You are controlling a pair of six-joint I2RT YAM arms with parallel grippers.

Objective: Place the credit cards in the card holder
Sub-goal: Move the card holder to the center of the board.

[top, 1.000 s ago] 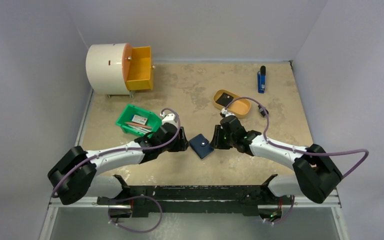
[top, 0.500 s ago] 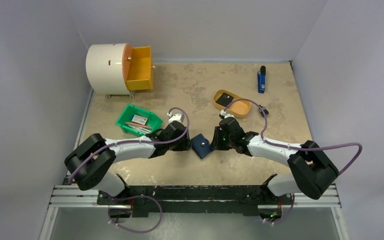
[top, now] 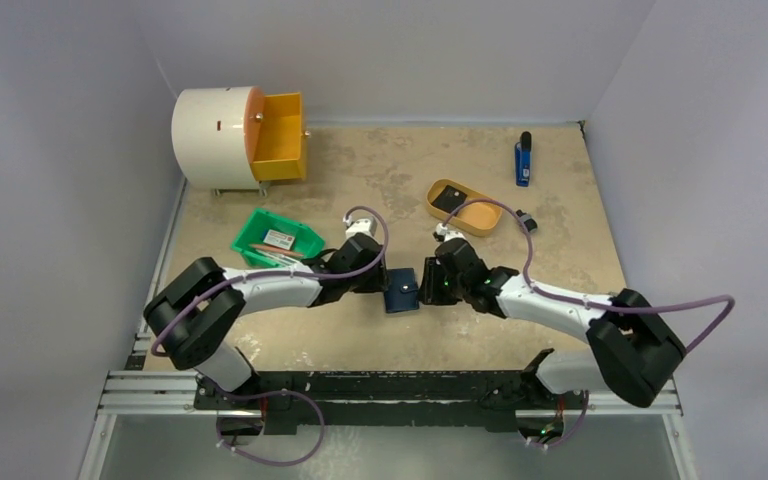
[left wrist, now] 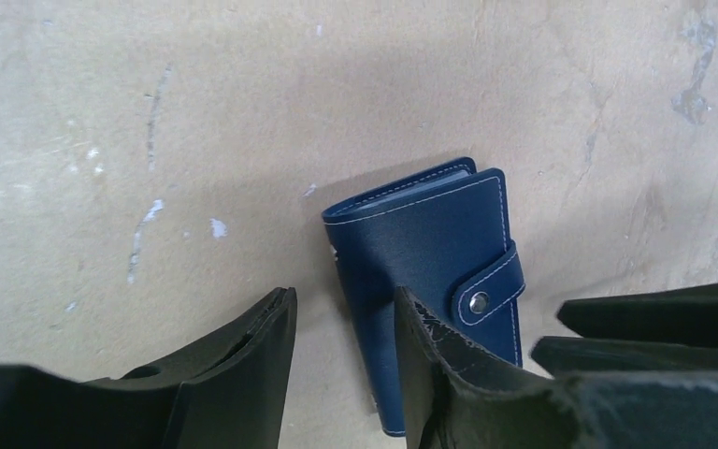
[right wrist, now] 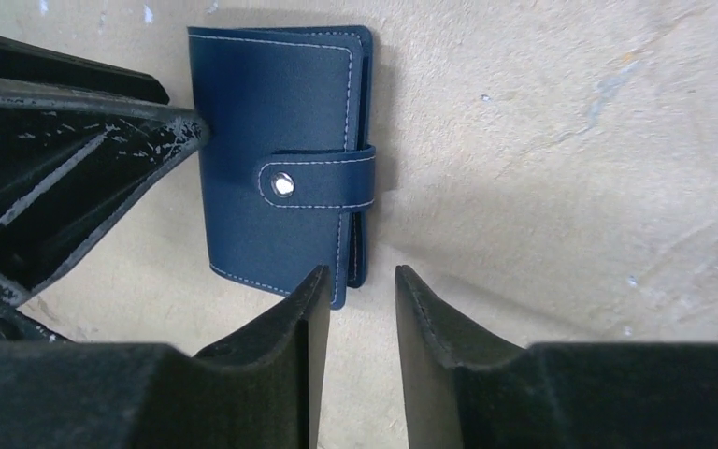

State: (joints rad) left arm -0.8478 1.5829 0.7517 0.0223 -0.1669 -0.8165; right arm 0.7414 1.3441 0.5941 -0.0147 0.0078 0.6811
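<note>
Grippers face each other low over the table (top: 380, 170), with the card holder (top: 401, 291) right between them. On the left gripper (left wrist: 344, 299) the jaws stand a narrow gap apart, part of the holder between them, nothing held. One of its fingers (left wrist: 430, 365) lies across the lower part of the holder in the wrist view; pressing or just above, I can't tell. Over to the right gripper (right wrist: 362, 273): a narrow gap with nothing in it, and one fingertip (right wrist: 313, 290) right at the holder's edge, below the snap tab (right wrist: 323, 178).

The holder itself lies flat and shut, tab fastened over its open side, light stud (right wrist: 283, 185) showing. It sits about midway between the table's left and right edges, nearer the near edge than the far one.

Further out, a green bin (top: 278, 240) with a few items sits toward the left edge, just behind the left arm. A mustard oval tray (top: 463, 207) holding something dark lies behind the right gripper. A white drum (top: 215, 123) with an open orange drawer (top: 280, 137) stands at the far left corner, and a small blue object (top: 524, 160) lies near the far right corner.
</note>
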